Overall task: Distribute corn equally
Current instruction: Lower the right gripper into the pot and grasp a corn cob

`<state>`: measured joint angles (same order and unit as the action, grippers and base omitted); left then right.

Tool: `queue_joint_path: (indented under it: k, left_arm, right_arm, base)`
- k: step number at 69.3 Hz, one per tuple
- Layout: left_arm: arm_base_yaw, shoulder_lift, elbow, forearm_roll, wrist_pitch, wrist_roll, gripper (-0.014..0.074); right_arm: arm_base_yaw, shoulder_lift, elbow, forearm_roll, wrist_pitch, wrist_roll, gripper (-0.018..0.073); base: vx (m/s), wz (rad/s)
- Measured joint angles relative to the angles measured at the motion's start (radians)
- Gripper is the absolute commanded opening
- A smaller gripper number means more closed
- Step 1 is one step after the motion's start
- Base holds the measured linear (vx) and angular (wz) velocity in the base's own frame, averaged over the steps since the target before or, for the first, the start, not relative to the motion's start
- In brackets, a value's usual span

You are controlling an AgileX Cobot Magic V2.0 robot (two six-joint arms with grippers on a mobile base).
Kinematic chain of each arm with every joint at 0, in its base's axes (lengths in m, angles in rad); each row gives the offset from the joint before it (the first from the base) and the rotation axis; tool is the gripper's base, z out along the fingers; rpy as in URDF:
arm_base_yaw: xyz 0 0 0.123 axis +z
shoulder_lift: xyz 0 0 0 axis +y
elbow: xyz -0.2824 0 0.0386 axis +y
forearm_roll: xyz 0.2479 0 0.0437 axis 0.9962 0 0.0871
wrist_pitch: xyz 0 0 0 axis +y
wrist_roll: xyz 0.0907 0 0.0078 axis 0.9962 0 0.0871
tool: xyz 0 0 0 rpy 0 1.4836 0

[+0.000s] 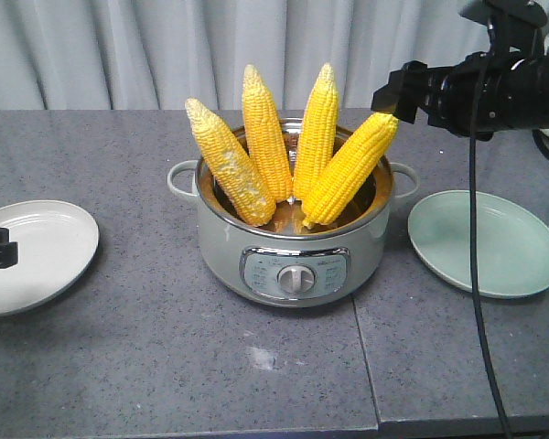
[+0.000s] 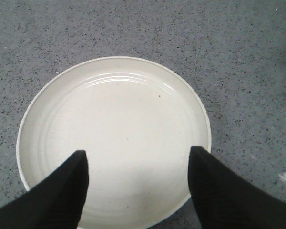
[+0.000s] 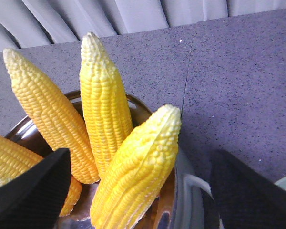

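Brightly yellow, tapered, kernel-rowed corn (image 1: 266, 137)

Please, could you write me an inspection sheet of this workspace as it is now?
Surface: grey speckled table, one seam, a pale smudge before the pot.
Job's things: four corn cobs stand tips up in the pot; white plate and green plate both bare.
Clutter: nothing seen.
Grippers: left gripper open over the white plate; right gripper open near the rightmost cob's tip.
Cables: black cable hangs from the right arm, in front of the green plate.
Surroundings: grey curtain behind.
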<state>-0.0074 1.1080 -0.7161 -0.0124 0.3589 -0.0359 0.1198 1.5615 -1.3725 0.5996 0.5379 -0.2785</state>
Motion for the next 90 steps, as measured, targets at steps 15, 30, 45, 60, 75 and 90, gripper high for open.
queue_joint_path:
  k: [15,30,45,60,75,90]
  left_arm:
    - [0.000,0.000,0.000,0.000,0.000,0.000,0.0443]
    - [0.000,0.000,0.000,0.000,0.000,0.000,0.0443]
    - [0.000,0.000,0.000,0.000,0.001,0.000,0.0443]
    - [0.000,0.000,0.000,0.000,0.001,0.000,0.0443]
    - [0.000,0.000,0.000,0.000,0.001,0.000,0.0443]
    - [0.000,0.000,0.000,0.000,0.001,0.000,0.0443]
  right_arm:
    - [0.000,0.111,-0.084,0.035,0.018,-0.012,0.0544]
    - [0.004,0.176,-0.122,0.082,0.040,-0.045,0.0544]
    - [0.068,0.196,-0.122,0.095,0.044,-0.118,0.0544]
    - [0.149,0.196,-0.122,0.086,0.044,-0.136,0.0541]
    - [0.198,0.200,-0.123,0.049,0.045,-0.136,0.0497]
    - [0.235,0.268,-0.123,0.029,0.050,-0.136,0.0410]
  base:
    - [0.00,0.00]
    - [0.00,0.00]
    - [0.00,0.00]
    - [0.00,0.00]
    - [0.00,0.00]
    - [0.00,0.00]
